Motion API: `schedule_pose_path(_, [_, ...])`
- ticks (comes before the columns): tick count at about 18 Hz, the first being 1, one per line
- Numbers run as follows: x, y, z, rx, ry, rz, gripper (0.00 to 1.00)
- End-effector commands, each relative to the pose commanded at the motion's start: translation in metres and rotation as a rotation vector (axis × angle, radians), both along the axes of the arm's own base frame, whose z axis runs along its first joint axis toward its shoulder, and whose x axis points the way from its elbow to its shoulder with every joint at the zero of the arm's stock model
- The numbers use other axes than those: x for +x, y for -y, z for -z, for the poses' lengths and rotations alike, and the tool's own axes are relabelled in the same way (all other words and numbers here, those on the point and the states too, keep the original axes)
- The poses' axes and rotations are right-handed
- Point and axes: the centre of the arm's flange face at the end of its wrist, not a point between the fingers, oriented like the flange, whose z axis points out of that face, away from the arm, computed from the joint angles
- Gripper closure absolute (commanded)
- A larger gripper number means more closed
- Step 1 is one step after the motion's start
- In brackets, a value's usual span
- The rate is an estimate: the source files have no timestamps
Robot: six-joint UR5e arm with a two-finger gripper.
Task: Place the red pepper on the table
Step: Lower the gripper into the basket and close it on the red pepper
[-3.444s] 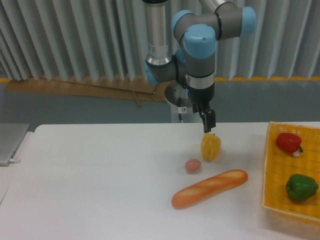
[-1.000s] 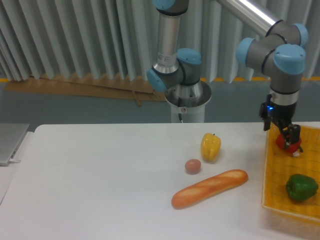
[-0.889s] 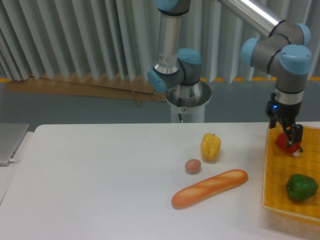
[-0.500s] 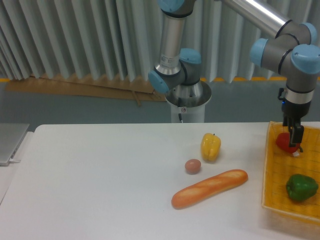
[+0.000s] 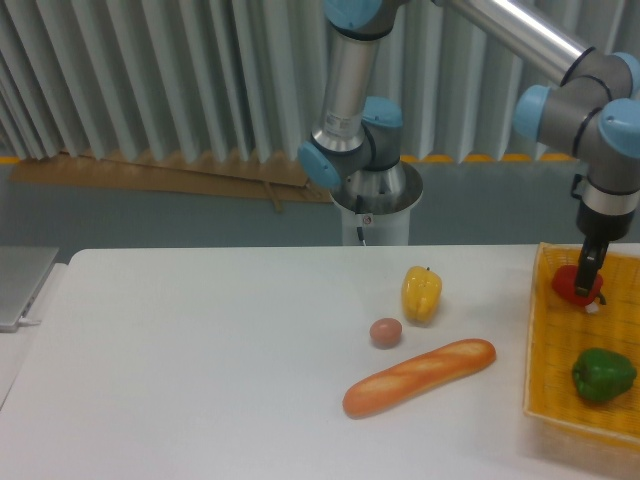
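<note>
The red pepper (image 5: 569,287) lies in the far corner of the yellow wicker basket (image 5: 536,340) at the right edge of the white table (image 5: 200,360). My gripper (image 5: 590,268) hangs straight down over the pepper's right side. Its dark fingers are seen nearly edge-on, and their tips reach the pepper's top. The gripper looks open, and the pepper still rests on the basket floor. The fingers hide part of the pepper.
A green pepper (image 5: 603,373) lies in the basket nearer the front. On the table stand a yellow pepper (image 5: 421,293), a small brownish ball (image 5: 386,332) and a baguette (image 5: 420,376). The robot base (image 5: 375,200) rises behind the table's far edge.
My gripper has travelled right from the yellow pepper to the basket. Over the last second it shifted a little further right and turned, staying over the red pepper.
</note>
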Motion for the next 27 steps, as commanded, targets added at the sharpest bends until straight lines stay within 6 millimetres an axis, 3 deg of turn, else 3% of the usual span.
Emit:
schedule_pose_path(4, [-0.029,0.014,0.011,-0.026,-0.001,-0.017,0.00])
schedule_pose_path(7, [-0.034,0.026,0.023,-0.022,0.016,-0.035,0.00])
schedule_pose_path(13, [-0.009,0.025,0.027,-0.091,0.019,0.069,0.00])
schedule_pose_path(18, [0.011,0.005,0.051,-0.192,0.058,0.142,0.00])
schedule_pose_path(23, [0.009,0.000,0.066,-0.194,0.080,0.154,0.00])
schedule_pose_path(27, [-0.001,0.015,0.065,-0.189,0.059,0.136,0.00])
